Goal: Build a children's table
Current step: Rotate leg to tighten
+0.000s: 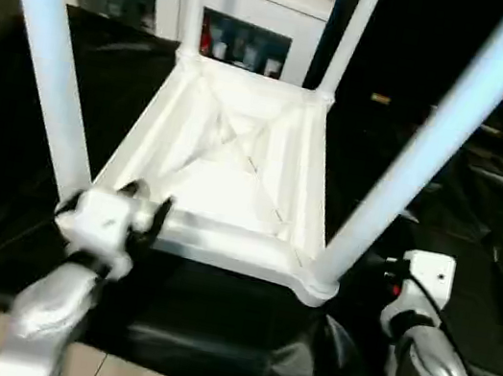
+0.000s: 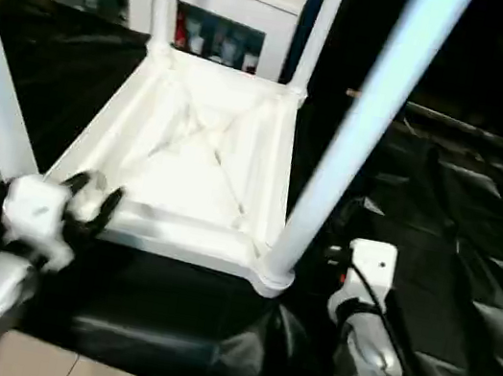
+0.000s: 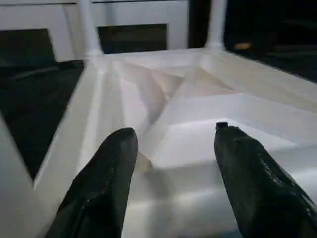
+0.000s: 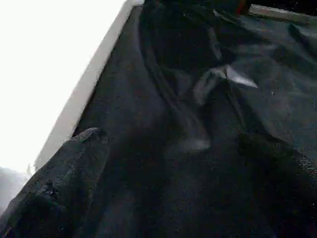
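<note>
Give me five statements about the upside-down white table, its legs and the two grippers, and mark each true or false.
1. The white plastic rectangular tabletop lies with its ribbed underside up on the black plastic sheet. True.
2. Only two long white cylindrical legs stand in its corner sockets. False: four legs stand up, one at each corner.
3. The left gripper is open, its black fingers apart over the tabletop's near edge. True.
4. The right gripper is shut on a leg. False: it is open over the black sheet, holding nothing.
5. A white glass-door cabinet stands behind the table. True.
</note>
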Motion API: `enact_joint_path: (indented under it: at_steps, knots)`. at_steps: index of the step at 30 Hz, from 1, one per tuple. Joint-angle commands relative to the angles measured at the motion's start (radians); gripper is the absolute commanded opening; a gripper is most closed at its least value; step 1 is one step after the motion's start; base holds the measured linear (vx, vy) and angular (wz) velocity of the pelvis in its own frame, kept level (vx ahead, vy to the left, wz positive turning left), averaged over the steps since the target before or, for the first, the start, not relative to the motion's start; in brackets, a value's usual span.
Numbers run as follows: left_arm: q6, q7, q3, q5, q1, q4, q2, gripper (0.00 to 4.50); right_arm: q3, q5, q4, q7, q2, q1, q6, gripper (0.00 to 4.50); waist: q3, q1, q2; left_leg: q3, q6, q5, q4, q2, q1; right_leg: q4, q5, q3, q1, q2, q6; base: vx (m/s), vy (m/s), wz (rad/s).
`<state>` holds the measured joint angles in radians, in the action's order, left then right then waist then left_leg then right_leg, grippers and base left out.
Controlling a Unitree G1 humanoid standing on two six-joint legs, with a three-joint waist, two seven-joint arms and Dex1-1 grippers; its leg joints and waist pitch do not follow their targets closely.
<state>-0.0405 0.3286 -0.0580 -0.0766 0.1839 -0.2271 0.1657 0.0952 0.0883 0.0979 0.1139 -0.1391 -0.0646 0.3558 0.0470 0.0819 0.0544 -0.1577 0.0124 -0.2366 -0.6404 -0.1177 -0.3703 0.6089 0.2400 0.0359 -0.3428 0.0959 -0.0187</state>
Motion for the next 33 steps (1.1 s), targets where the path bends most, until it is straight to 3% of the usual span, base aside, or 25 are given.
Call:
enact_joint_path:
  at_steps: [1,2,3,5,6,7,9,10,11,14,15,17,18,19,22,24,25,26,28,30,31,33]
  knots:
    - [0.018,0.033,0.011,-0.041,0.04,-0.042,-0.004,2.83,0.033,0.017,0.026,0.014,-0.022,-0.023,-0.024,4.5,-0.039,-0.015,-0.021,0.054,-0.067,-0.138,0.135,-0.106,0.028,-0.04,-0.033,-0.019,-0.002,0.036,-0.054,0.0,0.0,0.0]
    - [0.018,0.033,0.011,-0.041,0.04,-0.042,-0.004,2.83,0.033,0.017,0.026,0.014,-0.022,-0.023,-0.024,4.5,-0.036,-0.016,-0.017,0.052,-0.128,-0.289,0.142,-0.104,0.022,-0.055,0.035,-0.027,0.0,0.048,-0.046,0.0,0.0,0.0]
    - [0.072,0.049,-0.004,-0.062,0.137,-0.061,-0.003,2.83,0.072,0.076,0.06,0.083,-0.038,-0.082,-0.07,4.5,-0.03,-0.019,-0.018,0.053,-0.146,-0.393,0.146,-0.103,0.023,-0.067,0.137,-0.033,-0.007,0.052,-0.038,0.0,0.0,0.0]
    - [0.107,0.06,-0.009,-0.078,0.197,-0.075,-0.001,3.02,0.1,0.11,0.081,0.124,-0.049,-0.119,-0.096,4.5,-0.022,-0.017,-0.013,0.055,-0.137,-0.49,0.145,-0.109,0.022,-0.087,0.253,-0.043,-0.011,0.068,-0.03,0.0,0.0,0.0]
    - [0.136,0.06,-0.018,-0.107,0.233,-0.09,-0.022,3.13,0.124,0.132,0.089,0.158,-0.063,-0.144,-0.115,4.5,-0.014,-0.019,-0.015,0.057,-0.125,-0.539,0.147,-0.11,0.017,-0.099,0.356,-0.049,-0.014,0.075,-0.024,0.0,0.0,0.0]
    - [0.151,0.059,-0.024,-0.128,0.252,-0.1,-0.037,3.13,0.137,0.143,0.092,0.176,-0.073,-0.157,-0.125,4.5,-0.013,-0.023,-0.01,0.058,-0.115,-0.552,0.145,-0.109,0.015,-0.105,0.426,-0.053,-0.015,0.079,-0.023,0.0,0.0,0.0]
    - [0.16,0.06,-0.029,-0.144,0.262,-0.105,-0.046,3.33,0.143,0.149,0.094,0.185,-0.078,-0.164,-0.13,4.5,-0.016,-0.025,-0.008,0.057,-0.111,-0.536,0.142,-0.109,0.018,-0.112,0.449,-0.054,-0.021,0.075,-0.02,-0.004,-0.029,-0.03]
    - [0.208,0.005,-0.058,-0.127,0.27,-0.106,-0.081,3.47,0.118,0.19,0.122,0.289,-0.119,-0.192,-0.125,4.5,-0.016,-0.026,-0.022,0.055,-0.099,-0.519,0.142,-0.108,0.018,-0.11,0.424,-0.054,-0.019,0.073,-0.028,0.0,0.0,0.0]
    - [0.251,-0.047,-0.092,-0.109,0.266,-0.103,-0.111,3.47,0.087,0.223,0.15,0.389,-0.161,-0.219,-0.121,4.5,-0.011,-0.026,-0.012,0.057,-0.095,-0.509,0.143,-0.112,0.013,-0.117,0.419,-0.053,-0.014,0.073,-0.02,0.0,0.0,0.0]
    - [0.309,-0.139,-0.159,-0.084,0.241,-0.091,-0.152,3.65,0.059,0.264,0.17,0.513,-0.219,-0.241,-0.116,4.5,-0.013,-0.026,-0.001,0.053,-0.062,-0.45,0.14,-0.113,0.006,-0.114,0.413,-0.053,-0.007,0.075,-0.022,0.0,0.0,0.0]
    - [0.314,-0.145,-0.158,-0.085,0.241,-0.091,-0.148,3.88,0.061,0.269,0.166,0.521,-0.228,-0.24,-0.122,4.5,-0.015,-0.025,-0.007,0.052,-0.055,-0.42,0.138,-0.114,0.006,-0.113,0.391,-0.051,-0.006,0.075,-0.032,0.0,0.0,0.0]
    - [0.314,-0.146,-0.157,-0.079,0.243,-0.092,-0.141,3.99,0.065,0.272,0.165,0.529,-0.235,-0.237,-0.125,4.5,-0.016,-0.026,-0.008,0.05,-0.05,-0.384,0.14,-0.115,0.002,-0.107,0.34,-0.045,-0.004,0.069,-0.041,0.0,0.0,0.0]
    - [0.316,-0.15,-0.157,-0.074,0.241,-0.094,-0.137,4.04,0.069,0.279,0.165,0.538,-0.241,-0.231,-0.123,4.5,-0.018,-0.024,-0.011,0.049,-0.053,-0.377,0.14,-0.115,0.004,-0.103,0.309,-0.043,-0.004,0.065,-0.047,0.0,0.0,0.0]
    - [0.318,-0.164,-0.176,-0.068,0.231,-0.094,-0.132,4.14,0.069,0.285,0.168,0.546,-0.247,-0.22,-0.122,4.5,-0.026,-0.022,-0.021,0.05,-0.054,-0.339,0.137,-0.117,0.007,-0.094,0.222,-0.042,-0.001,0.061,-0.059,0.064,0.003,-0.01]
    - [0.321,-0.18,-0.221,-0.068,0.215,-0.084,-0.118,4.45,0.066,0.267,0.156,0.529,-0.252,-0.183,-0.142,4.5,-0.033,-0.024,-0.02,0.045,-0.026,-0.231,0.131,-0.115,0.004,-0.074,-0.004,-0.036,0.008,0.054,-0.092,0.035,0.005,-0.01]
    - [0.302,-0.158,-0.232,-0.086,0.197,-0.064,-0.087,4.48,0.063,0.26,0.128,0.495,-0.225,-0.139,-0.154,4.5,-0.03,-0.023,-0.02,0.042,-0.016,-0.231,0.131,-0.113,0.006,-0.074,0.0,-0.035,0.008,0.056,-0.105,0.0,0.0,0.0]
    - [0.302,-0.158,-0.232,-0.086,0.197,-0.064,-0.087,4.48,0.063,0.26,0.128,0.495,-0.225,-0.139,-0.154,4.5,-0.029,-0.023,-0.016,0.041,-0.014,-0.24,0.131,-0.112,0.006,-0.076,0.02,-0.035,0.007,0.057,-0.106,0.0,0.0,0.0]
    - [0.287,-0.147,-0.233,-0.092,0.156,-0.033,-0.058,4.48,0.042,0.27,0.119,0.492,-0.201,-0.108,-0.147,4.5,-0.028,-0.023,-0.019,0.041,-0.018,-0.267,0.133,-0.113,0.01,-0.078,0.067,-0.036,0.004,0.057,-0.108,0.0,0.0,0.0]
    - [0.255,-0.137,-0.225,-0.077,0.121,0.0,-0.024,4.48,0.016,0.262,0.112,0.502,-0.196,-0.094,-0.149,4.5,-0.026,-0.022,-0.028,0.042,-0.053,-0.341,0.137,-0.111,0.018,-0.084,0.167,-0.037,-0.005,0.055,-0.099,0.0,0.0,0.0]
    - [0.205,-0.138,-0.231,-0.079,0.072,0.038,0.002,4.48,-0.002,0.256,0.1,0.511,-0.19,-0.078,-0.151,4.5,-0.026,-0.019,-0.033,0.043,-0.077,-0.365,0.139,-0.112,0.02,-0.085,0.193,-0.039,-0.006,0.057,-0.091,0.0,0.0,0.0]
    - [0.202,-0.133,-0.234,-0.083,0.057,0.053,0.009,4.48,-0.005,0.254,0.096,0.51,-0.188,-0.075,-0.153,4.5,-0.025,-0.02,-0.034,0.041,-0.092,-0.38,0.14,-0.111,0.024,-0.086,0.197,-0.039,-0.011,0.054,-0.088,0.0,0.0,0.0]
    - [0.188,-0.117,-0.232,-0.081,0.03,0.082,0.029,4.48,-0.008,0.256,0.093,0.511,-0.186,-0.07,-0.153,4.5,-0.032,-0.02,-0.036,0.043,-0.095,-0.348,0.14,-0.11,0.019,-0.079,0.144,-0.038,-0.004,0.053,-0.09,0.0,0.0,0.0]
